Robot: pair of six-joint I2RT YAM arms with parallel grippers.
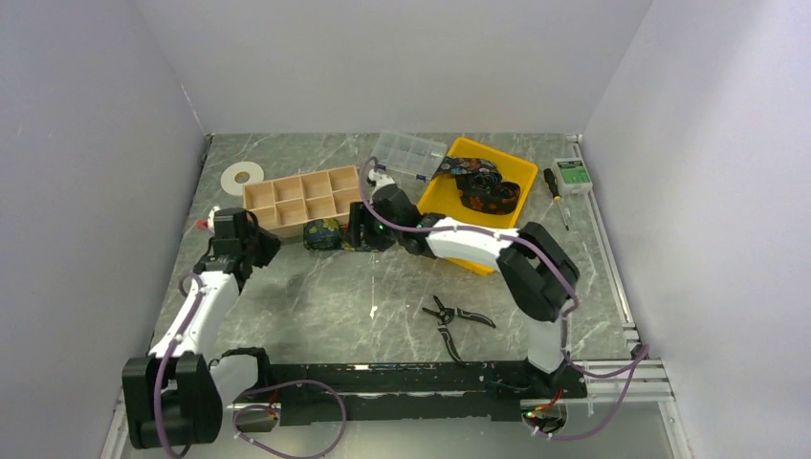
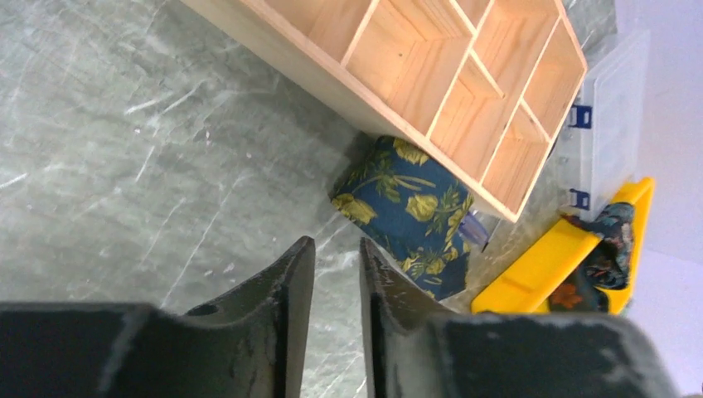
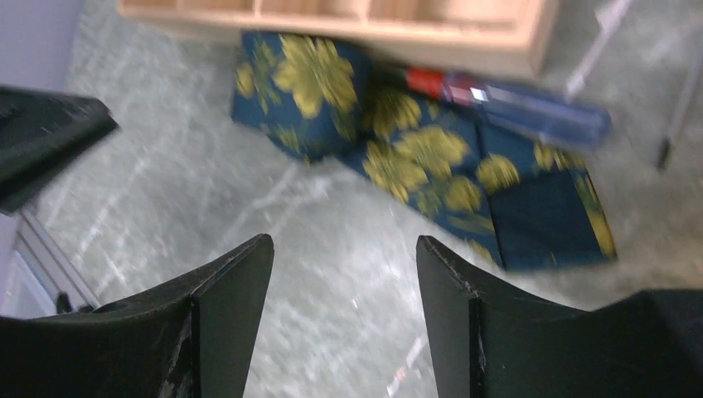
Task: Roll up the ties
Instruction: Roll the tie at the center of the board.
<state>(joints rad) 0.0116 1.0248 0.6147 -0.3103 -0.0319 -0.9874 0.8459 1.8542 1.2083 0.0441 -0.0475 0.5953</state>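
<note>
Quick one from the remote desk. The grey marbled table (image 1: pixel 316 306) has the yellow tray (image 1: pixel 516 167) at the back right, with more ties (image 1: pixel 483 186) heaped in it, not rolled as far as I can tell. The wooden divider box (image 1: pixel 301 198) sits left of the tray.

The tie I'm working on (image 3: pixel 414 157) lies on the table, pressed up against the front wall of that box. From the right wrist view it looks only half done to me. There's a fat coil at the left end, and a looser flap lying flat off to the right.

The right gripper (image 3: pixel 344 249) hangs just in front of it, jaws spread wide and holding nothing. The left gripper (image 2: pixel 336 249) is a bit further off to the left. Its jaws are only cracked open a sliver, and nothing is in them either.

My worries:
- Neither gripper is pinning the coil, so it could spring loose.
- A blue-and-red tool handle (image 3: pixel 514 104), probably a screwdriver, is wedged between tie and box. If I close in from the right I might grab or drag it along with the fabric.
- The left jaws look too narrow to take the coil without opening more first.
- Both wrists are heading for the same small spot, so they could knock each other.
</note>
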